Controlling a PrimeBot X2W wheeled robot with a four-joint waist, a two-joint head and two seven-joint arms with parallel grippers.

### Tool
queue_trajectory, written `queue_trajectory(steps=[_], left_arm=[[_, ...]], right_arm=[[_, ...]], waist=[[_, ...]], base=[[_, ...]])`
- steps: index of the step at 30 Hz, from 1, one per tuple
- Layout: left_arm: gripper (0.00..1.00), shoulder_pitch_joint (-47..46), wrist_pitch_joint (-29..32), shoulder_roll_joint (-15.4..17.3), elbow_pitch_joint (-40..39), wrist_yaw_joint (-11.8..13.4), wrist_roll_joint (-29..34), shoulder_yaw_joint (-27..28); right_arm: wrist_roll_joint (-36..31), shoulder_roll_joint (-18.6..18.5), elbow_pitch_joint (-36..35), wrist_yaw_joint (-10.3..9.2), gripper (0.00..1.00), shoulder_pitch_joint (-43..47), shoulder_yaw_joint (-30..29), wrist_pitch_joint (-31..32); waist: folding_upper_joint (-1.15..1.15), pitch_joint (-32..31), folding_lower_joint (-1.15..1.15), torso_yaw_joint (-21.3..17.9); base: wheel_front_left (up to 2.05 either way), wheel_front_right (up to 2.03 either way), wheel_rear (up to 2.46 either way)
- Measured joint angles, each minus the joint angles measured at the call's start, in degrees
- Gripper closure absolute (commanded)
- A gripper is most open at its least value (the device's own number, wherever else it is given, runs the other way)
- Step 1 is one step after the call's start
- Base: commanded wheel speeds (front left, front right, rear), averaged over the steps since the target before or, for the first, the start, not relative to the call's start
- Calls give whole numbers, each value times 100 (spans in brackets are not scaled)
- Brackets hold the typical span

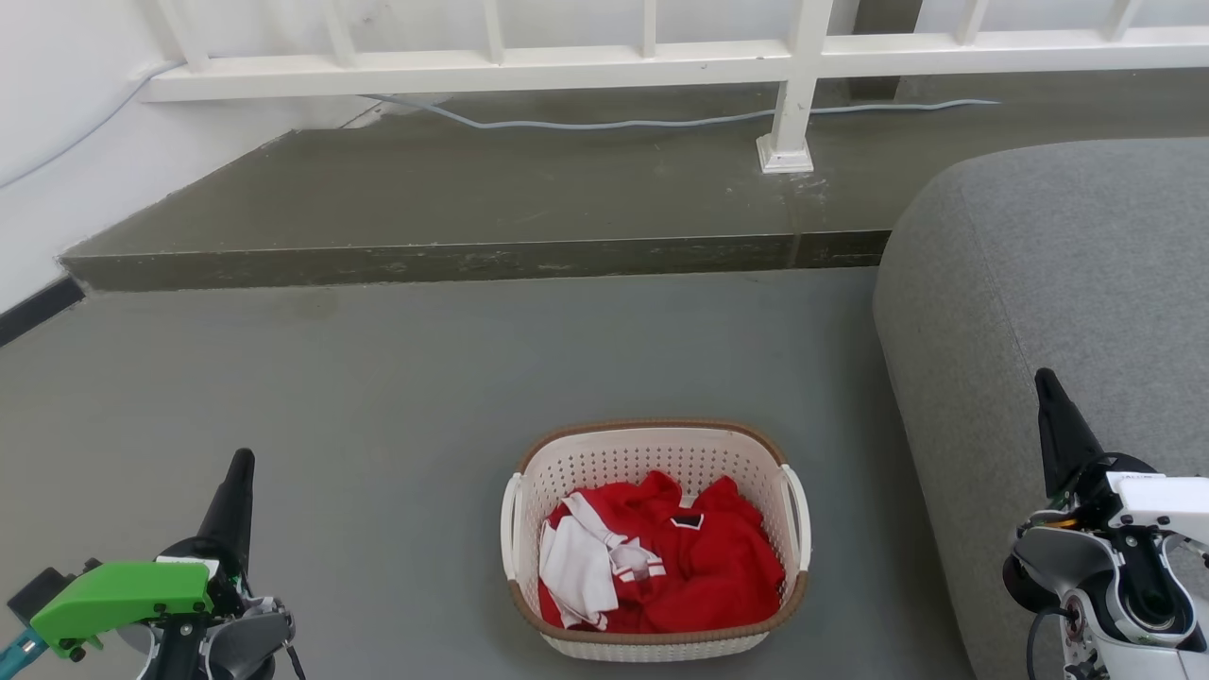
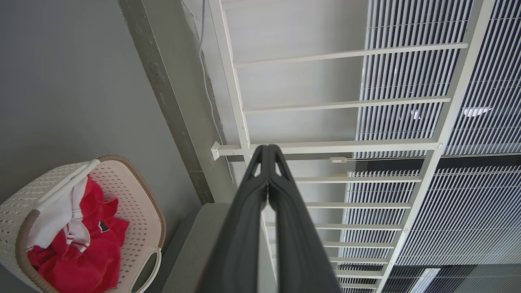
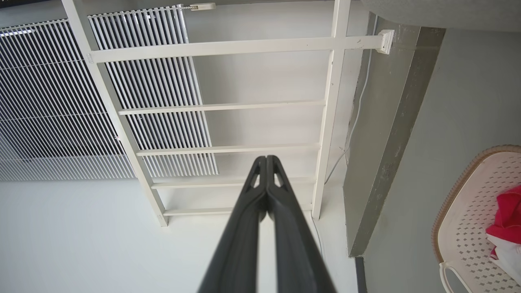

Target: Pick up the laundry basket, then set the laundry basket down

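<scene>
The laundry basket [image 1: 652, 453] stands on the grey floor at the bottom centre of the head view, cream-white and perforated with a brown rim, holding red and white clothes [image 1: 661, 557]. It has a white handle on each side. My left gripper [image 1: 241, 463] is shut and empty, well to the basket's left. My right gripper [image 1: 1047, 382] is shut and empty, off to the basket's right, in front of the sofa. The left wrist view has the basket [image 2: 138, 211] at lower left, beyond the shut gripper [image 2: 268, 149]. In the right wrist view the basket [image 3: 468, 203] is at lower right, past the gripper [image 3: 266, 159].
A grey sofa [image 1: 1067, 283] fills the right side close to the basket. A raised dark step [image 1: 472, 255] runs across behind, with a white railing [image 1: 793, 85] and a cable [image 1: 614, 123] on it. A white wall [image 1: 57, 170] is at left. Grey floor [image 1: 378, 397] spreads around the basket.
</scene>
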Motion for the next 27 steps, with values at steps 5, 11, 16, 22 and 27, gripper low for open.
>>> queue_trajectory(steps=[5,11,16,22,27], left_arm=[[100,0,0,0,0,0,0,0],[100,0,0,0,0,-1,0,0],[100,0,0,0,0,-1,0,0],[100,0,0,0,0,-1,0,0],[100,0,0,0,0,-1,0,0]], right_arm=[[0,0,0,0,100,0,0,0],[0,0,0,0,100,0,0,0],[0,0,0,0,100,0,0,0],[0,0,0,0,100,0,0,0],[0,0,0,0,100,0,0,0]], waist=[[0,0,0,0],[0,0,0,0],[0,0,0,0],[0,0,0,0],[0,0,0,0]], base=[[0,0,0],[0,0,0],[0,0,0],[0,0,0],[0,0,0]])
